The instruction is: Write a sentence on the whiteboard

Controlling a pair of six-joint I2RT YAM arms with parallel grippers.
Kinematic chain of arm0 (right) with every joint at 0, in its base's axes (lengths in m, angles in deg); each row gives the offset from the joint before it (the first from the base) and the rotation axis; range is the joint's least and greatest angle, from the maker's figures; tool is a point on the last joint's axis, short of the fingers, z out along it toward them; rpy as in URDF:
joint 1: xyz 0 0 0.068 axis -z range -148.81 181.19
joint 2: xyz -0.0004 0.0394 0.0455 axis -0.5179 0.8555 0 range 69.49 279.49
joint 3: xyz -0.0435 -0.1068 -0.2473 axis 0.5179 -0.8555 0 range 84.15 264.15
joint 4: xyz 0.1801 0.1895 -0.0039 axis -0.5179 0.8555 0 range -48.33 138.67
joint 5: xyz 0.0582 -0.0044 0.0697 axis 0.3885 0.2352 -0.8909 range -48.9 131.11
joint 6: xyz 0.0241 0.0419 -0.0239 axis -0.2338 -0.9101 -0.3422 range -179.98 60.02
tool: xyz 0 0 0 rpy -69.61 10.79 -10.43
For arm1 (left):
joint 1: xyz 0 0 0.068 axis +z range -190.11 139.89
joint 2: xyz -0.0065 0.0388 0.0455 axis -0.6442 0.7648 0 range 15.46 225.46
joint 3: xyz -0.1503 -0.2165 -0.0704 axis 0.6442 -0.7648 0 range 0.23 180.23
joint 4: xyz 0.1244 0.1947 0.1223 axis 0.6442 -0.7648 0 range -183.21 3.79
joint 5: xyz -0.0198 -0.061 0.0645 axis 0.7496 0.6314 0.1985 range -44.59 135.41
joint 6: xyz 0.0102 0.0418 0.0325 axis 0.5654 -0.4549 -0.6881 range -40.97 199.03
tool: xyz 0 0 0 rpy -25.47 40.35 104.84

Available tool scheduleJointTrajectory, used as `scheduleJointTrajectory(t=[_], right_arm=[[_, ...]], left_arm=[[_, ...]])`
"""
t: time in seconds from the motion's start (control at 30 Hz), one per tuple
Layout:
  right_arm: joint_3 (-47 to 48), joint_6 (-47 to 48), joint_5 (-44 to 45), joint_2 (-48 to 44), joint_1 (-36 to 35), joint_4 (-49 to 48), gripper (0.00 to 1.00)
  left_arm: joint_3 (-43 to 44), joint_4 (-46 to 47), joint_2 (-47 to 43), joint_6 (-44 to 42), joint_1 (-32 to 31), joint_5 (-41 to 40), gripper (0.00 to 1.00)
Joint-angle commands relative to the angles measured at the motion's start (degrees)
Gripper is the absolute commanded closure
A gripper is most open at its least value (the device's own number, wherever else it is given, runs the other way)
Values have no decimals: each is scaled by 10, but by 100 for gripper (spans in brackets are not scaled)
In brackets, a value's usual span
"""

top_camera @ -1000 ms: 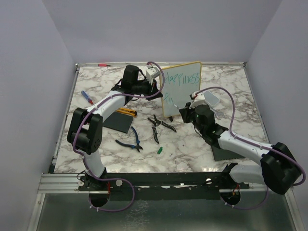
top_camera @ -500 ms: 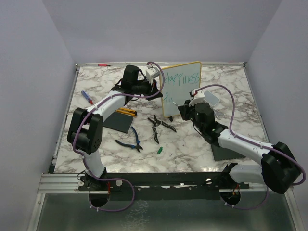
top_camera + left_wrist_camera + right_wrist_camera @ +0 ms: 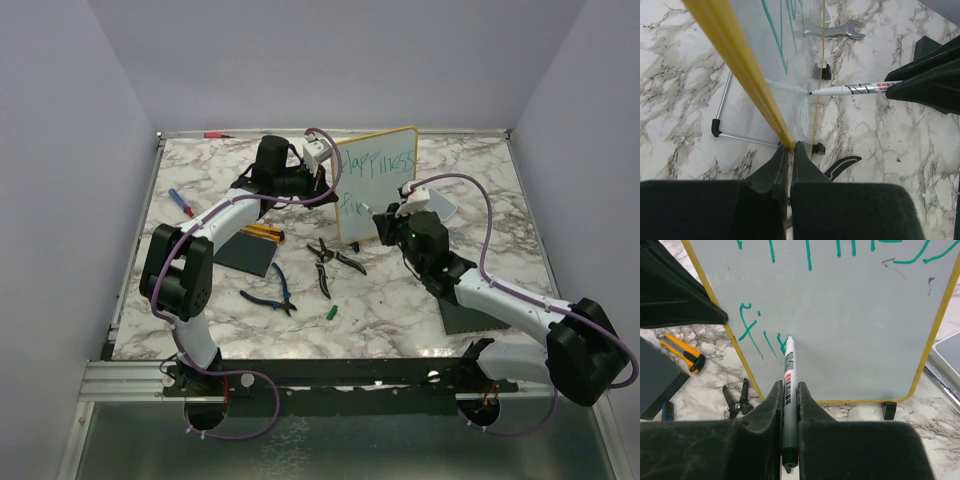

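Observation:
The whiteboard (image 3: 380,185) stands upright at the back middle of the table, yellow-rimmed. The sentence (image 3: 383,162) is in teal: "Happiness" on the top line, and the first strokes of a second line (image 3: 754,334) at the lower left. My left gripper (image 3: 325,182) is shut on the board's left rim (image 3: 742,70), its fingers (image 3: 777,162) pinching the yellow edge. My right gripper (image 3: 385,220) is shut on a white marker (image 3: 788,377). The marker's tip touches the board just right of the lower strokes. The marker also shows in the left wrist view (image 3: 855,89).
Black pliers (image 3: 335,258), blue-handled cutters (image 3: 270,292), a green cap (image 3: 331,312) and an orange utility knife (image 3: 262,233) lie in front of the board. Dark grey pads (image 3: 245,253) lie left and right (image 3: 470,318). A blue screwdriver (image 3: 181,202) is at the left.
My right gripper has shifted slightly up and away along the board's lower line with the marker. The left arm and the board have not moved.

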Motion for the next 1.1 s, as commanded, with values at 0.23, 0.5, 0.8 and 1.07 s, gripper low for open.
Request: scheduleJointTrajectory(t=[0.23,0.5,0.8,1.07], right_arm=[[-2,1,52,-7,2,-18,99],[-36,-19,36,-9,2,-1,99],[-51,-24,35,-10,2,-3,100],[-29,-20,43,-40,2,-3,100]], left_arm=[[-13,-18,-16,-28,-3,-8,100],[-13,-18,-16,-28,-3,-7,100],[-13,-18,-16,-29,-3,-8,100],[-13,-18,-14,-28,-3,-8,100]])
